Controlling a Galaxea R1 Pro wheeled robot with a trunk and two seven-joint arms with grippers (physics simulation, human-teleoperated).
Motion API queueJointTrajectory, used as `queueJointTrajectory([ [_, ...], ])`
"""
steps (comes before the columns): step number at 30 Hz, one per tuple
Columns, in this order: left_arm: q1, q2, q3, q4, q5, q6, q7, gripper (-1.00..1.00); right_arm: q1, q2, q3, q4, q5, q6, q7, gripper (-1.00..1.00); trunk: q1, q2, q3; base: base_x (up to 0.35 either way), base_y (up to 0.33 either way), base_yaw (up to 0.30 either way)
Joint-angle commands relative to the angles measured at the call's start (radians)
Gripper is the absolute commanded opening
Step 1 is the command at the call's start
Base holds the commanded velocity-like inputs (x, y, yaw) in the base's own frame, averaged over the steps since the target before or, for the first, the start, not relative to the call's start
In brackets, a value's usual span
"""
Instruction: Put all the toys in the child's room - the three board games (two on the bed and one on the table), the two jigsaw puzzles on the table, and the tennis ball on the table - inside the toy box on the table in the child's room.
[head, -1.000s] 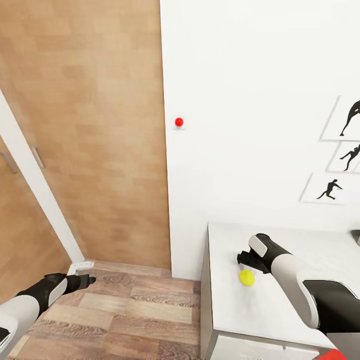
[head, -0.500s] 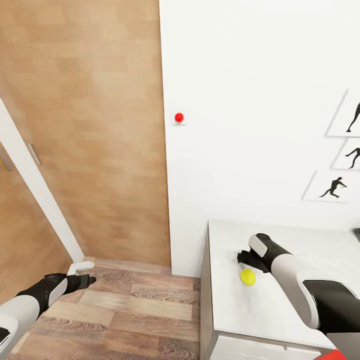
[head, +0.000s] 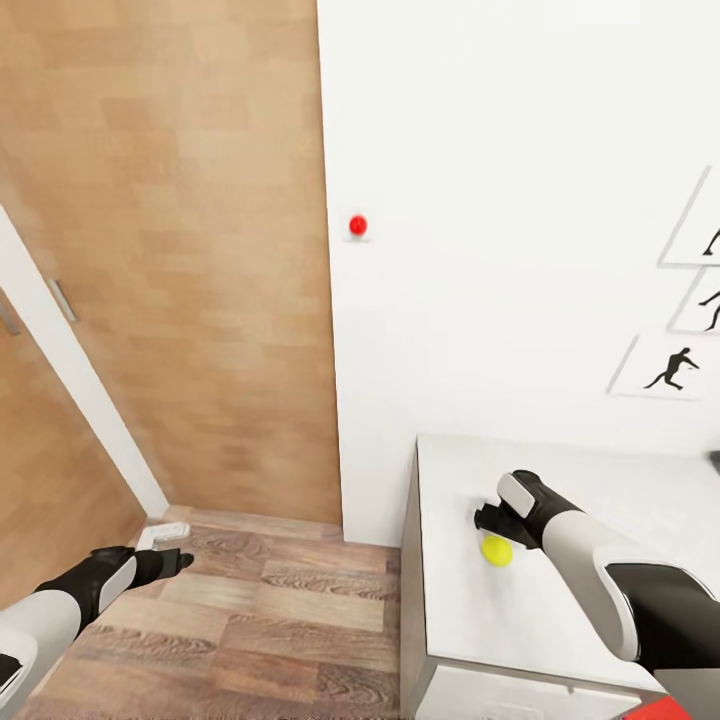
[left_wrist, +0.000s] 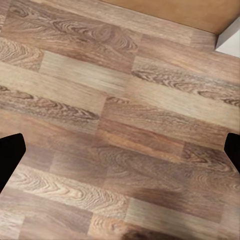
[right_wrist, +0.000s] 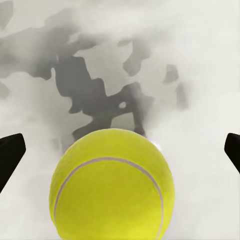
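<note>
- The tennis ball (head: 496, 550) lies on the white tabletop (head: 520, 620), near its front-left corner, just below the right end effector (head: 487, 520).
- In the right wrist view the ball (right_wrist: 113, 185) sits between the two dark fingertips (right_wrist: 10, 155), which are spread wide at either side and are not touching it.
- The tabletop under the ball shows a mottled grey and white surface (right_wrist: 100, 75).
- The left end effector (head: 172, 562) hangs low over the wood-plank floor (head: 250, 620), well apart from the tabletop; its fingertips (left_wrist: 9, 157) are spread wide with nothing between them but floor planks (left_wrist: 120, 130).
- A small red knob (head: 358, 225) sits on the white wall (head: 500, 200) beside a wooden door (head: 180, 250).
- Black sports silhouette pictures (head: 672, 368) hang on the wall at the right.
</note>
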Motion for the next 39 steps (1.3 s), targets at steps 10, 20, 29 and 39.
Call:
queueJointTrajectory([
  [10, -0.001, 0.001, -0.005, -0.001, 0.006, 0.005, -0.001, 1.0, 0.015, 0.0, 0.003, -0.002, -0.008, 0.004, 0.015, 1.0, 0.001, -0.002, -0.012, 0.0, 0.0, 0.0],
  [20, -0.001, 0.0, -0.005, -0.001, 0.006, 0.005, -0.001, 1.0, 0.016, 0.0, 0.003, -0.002, -0.008, 0.008, 0.017, 1.0, 0.001, -0.002, -0.012, 0.0, 0.0, 0.0],
  [29, -0.001, 0.0, -0.005, -0.001, 0.006, 0.005, -0.001, 1.0, 0.016, 0.0, 0.003, -0.002, -0.008, 0.013, 0.017, 1.0, 0.001, -0.002, -0.012, -0.016, 0.0, 0.0],
  [39, -0.001, 0.0, -0.005, -0.001, 0.006, 0.005, -0.001, 1.0, 0.016, 0.001, 0.004, -0.002, -0.008, 0.015, 0.017, 1.0, 0.001, -0.002, -0.012, -0.021, 0.0, 0.0],
])
